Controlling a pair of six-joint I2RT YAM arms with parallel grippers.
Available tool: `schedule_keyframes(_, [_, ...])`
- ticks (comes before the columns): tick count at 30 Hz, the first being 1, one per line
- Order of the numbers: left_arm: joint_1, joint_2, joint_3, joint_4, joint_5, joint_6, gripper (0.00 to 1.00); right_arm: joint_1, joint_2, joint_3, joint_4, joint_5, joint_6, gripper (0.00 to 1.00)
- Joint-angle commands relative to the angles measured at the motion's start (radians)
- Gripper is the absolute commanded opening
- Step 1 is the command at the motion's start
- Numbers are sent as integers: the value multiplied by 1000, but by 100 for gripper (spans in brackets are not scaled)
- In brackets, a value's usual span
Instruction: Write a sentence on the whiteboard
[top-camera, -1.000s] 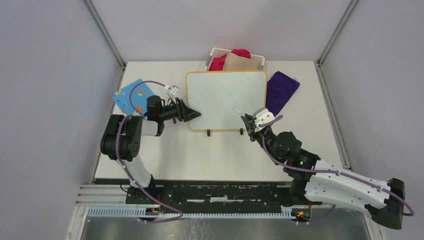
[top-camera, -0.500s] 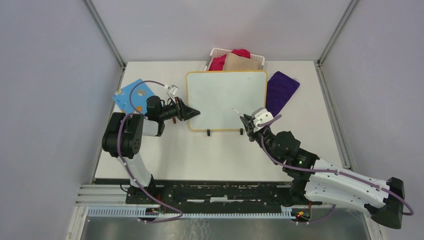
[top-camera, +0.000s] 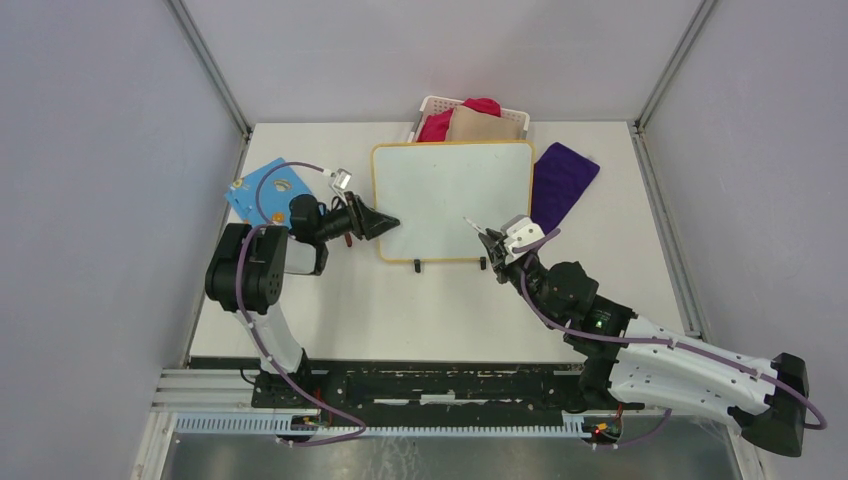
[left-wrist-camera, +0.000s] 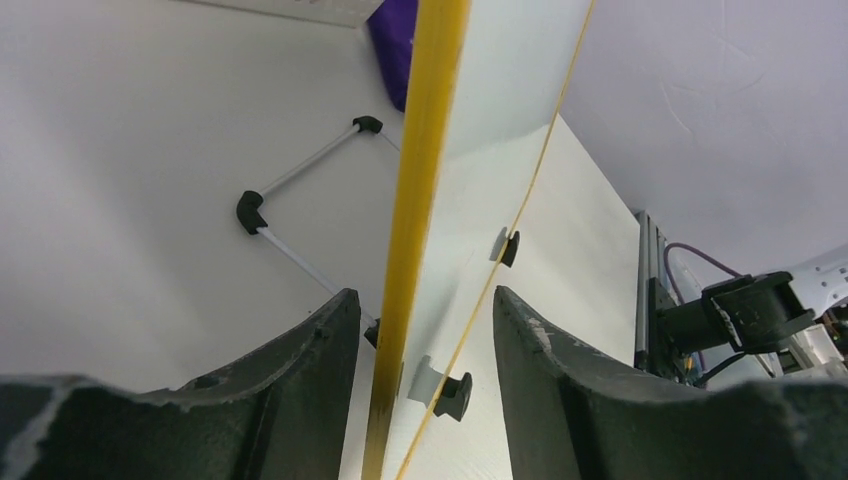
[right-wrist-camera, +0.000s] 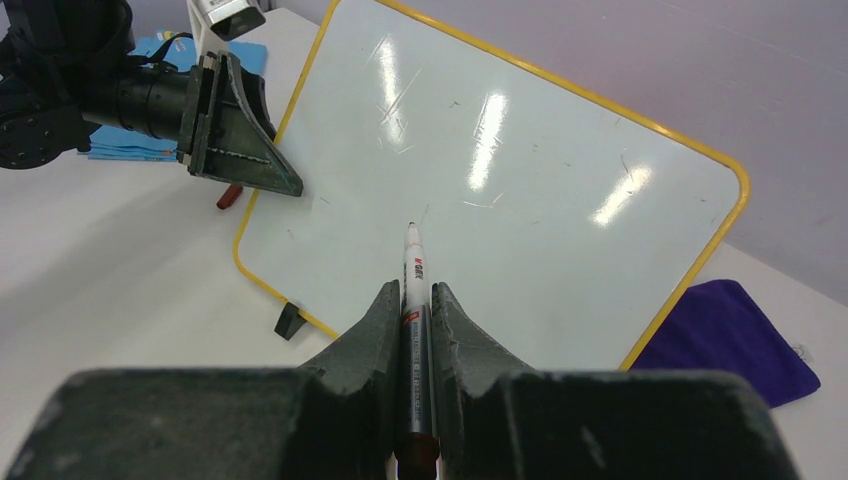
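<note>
We see right gripper (right-wrist-camera: 412, 292) clamped on marker (right-wrist-camera: 413, 268), its long axis pointing up-frame over the blank whiteboard (right-wrist-camera: 520, 190). Left gripper (left-wrist-camera: 420, 293) fingers are apart, straddling the board's left rim.

This is a robot laboratory cell, not a home or an office. A left arm (top-camera: 250, 275) and a right arm (top-camera: 680, 370) are bolted to an aluminium rail (top-camera: 205, 385) at the near edge of a white surface (top-camera: 400, 310). Plain grey walls (top-camera: 100, 150) on metal frame posts (top-camera: 212, 75) close it on three sides, and practice things such as a whiteboard (top-camera: 450, 195) lie on it.
</note>
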Motion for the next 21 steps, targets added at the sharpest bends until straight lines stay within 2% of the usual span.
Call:
schedule_keyframes(1, [40, 33, -19, 280, -6, -187, 59, -3, -3, 53, 23, -7, 13, 0])
schedule_keyframes(3, [43, 46, -18, 330, -2, -221, 58, -2, -1, 53, 22, -4, 13, 0])
schedule_keyframes(12, [35, 70, -12, 327, 15, -226, 56, -2, 11, 53, 27, -8, 15, 0])
schedule_keyframes(18, [14, 70, -1, 230, 23, -165, 56, -2, 18, 56, 30, -12, 16, 0])
schedule_keyframes(21, [2, 60, 6, 150, 23, -109, 53, -1, 20, 56, 30, -11, 18, 0])
